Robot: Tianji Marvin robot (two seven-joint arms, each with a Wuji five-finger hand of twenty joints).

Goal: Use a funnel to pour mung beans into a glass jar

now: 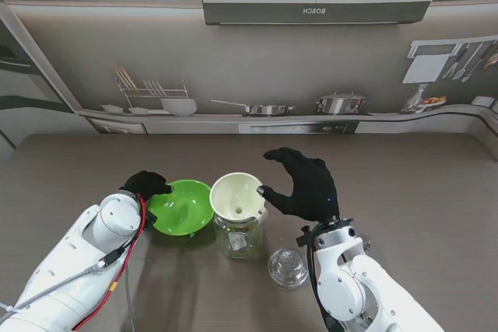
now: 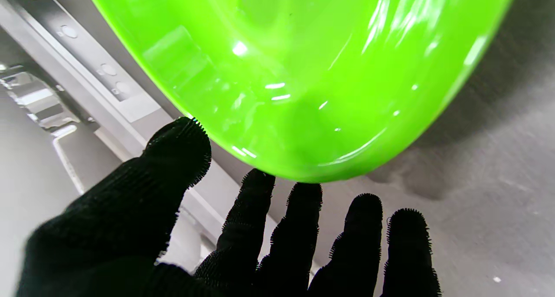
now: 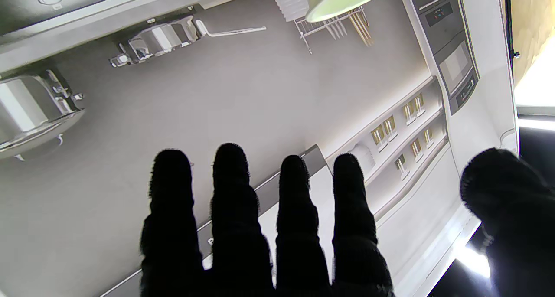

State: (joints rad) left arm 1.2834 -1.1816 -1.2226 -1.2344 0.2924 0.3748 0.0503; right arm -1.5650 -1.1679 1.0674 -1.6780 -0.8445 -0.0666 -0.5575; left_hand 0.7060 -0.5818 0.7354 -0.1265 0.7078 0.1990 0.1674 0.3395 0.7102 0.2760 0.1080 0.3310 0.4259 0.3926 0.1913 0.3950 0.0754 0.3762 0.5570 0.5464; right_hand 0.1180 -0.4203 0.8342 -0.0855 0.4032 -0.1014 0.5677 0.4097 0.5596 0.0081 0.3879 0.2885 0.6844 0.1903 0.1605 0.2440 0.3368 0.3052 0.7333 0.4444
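Green plastic catches the eye first from the stand: the bright green bowl sits tilted just left of the cream funnel, their rims touching or nearly so, and the funnel is seated in the mouth of the glass jar on the brown table. No beans can be made out in the bowl from here. My left hand, in its black glove, is at the bowl's left rim; whether it truly grips that rim I cannot tell from this view. My right hand is raised just right of the funnel, fingers spread and holding nothing, thumb tip close to the funnel's edge. Nearer to me, a glass lid lies on the table beside the jar. Along my left fingers the green bowl fills the view — its glossy edge meets my fingertips, while the thumb stands apart beside it. Along my right fingers all four are straight and parted, the thumb wide — only the funnel's rim shows at the frame edge.
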